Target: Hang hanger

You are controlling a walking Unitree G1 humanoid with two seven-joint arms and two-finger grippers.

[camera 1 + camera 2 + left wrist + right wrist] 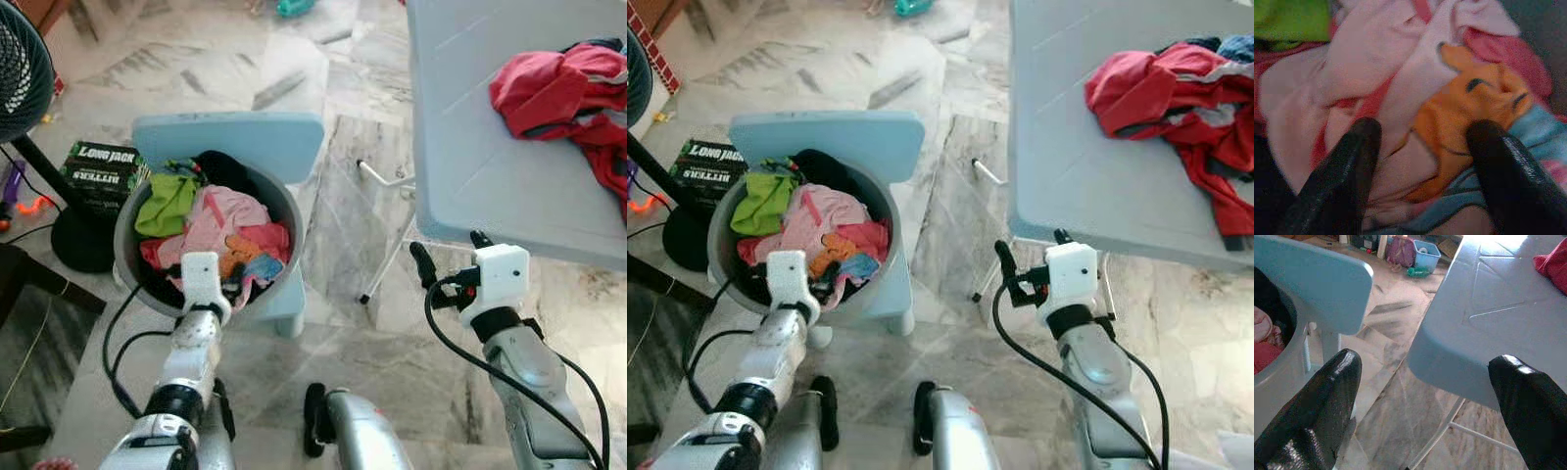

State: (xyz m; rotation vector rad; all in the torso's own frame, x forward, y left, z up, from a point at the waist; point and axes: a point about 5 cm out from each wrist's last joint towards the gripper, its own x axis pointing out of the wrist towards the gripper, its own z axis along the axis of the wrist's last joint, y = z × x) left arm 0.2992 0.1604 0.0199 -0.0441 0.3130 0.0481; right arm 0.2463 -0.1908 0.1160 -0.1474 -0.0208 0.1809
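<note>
Over a marble floor (pixel 372 206), from left to right: a black fan (pixel 22 69) stands at the far left, with a green box (pixel 98 171) beside its base. Right of the box, a grey basin (pixel 284 211) heaped with clothes sits on a pale blue chair (pixel 245 137). A green garment (pixel 165 203) lies at the heap's left, a pink one (pixel 220 215) in its middle, and an orange piece (pixel 1469 112) near the front. The left gripper (pixel 1422 161) hovers at the basin's near rim, fingers (pixel 1347 166) spread apart just above the pink and orange cloth, holding nothing. Right of the basin, the right gripper (pixel 451 257) hangs in the air near the front edge of a blue table (pixel 470 127), its fingers (pixel 1322 406) wide apart and empty. On the table's far right lies a crumpled red jacket (pixel 558 88). A hanger cannot be made out anywhere among the clothes or on the table.
</note>
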